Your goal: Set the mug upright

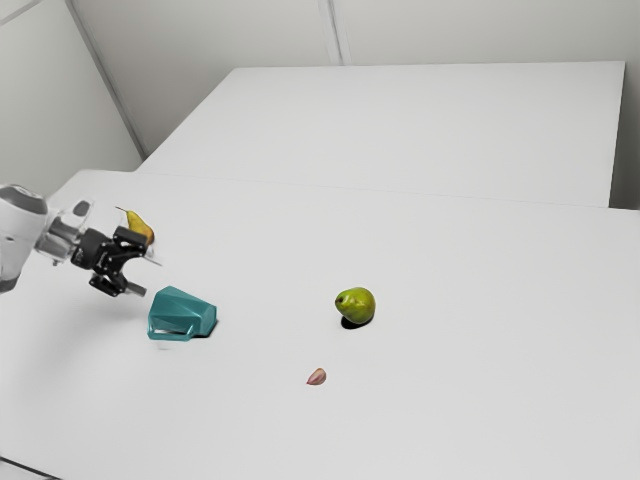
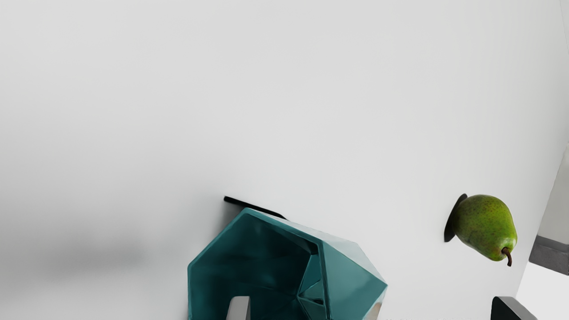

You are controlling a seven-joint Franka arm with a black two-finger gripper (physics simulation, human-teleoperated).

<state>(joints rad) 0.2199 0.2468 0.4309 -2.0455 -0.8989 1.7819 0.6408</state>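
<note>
The gripper hung with its fingers spread near the teal mug, which lay on its side on the table, mouth toward the gripper. Farther off, I saw a green pear and a pinkish clove.

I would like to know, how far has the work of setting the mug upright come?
Done: no righting visible; the teal mug lies on its side, mouth toward the gripper.
In hand: nothing; the gripper is open near the mug, probably for a grasp.
Left: gripping the mug, turning it upright and releasing it.
</note>
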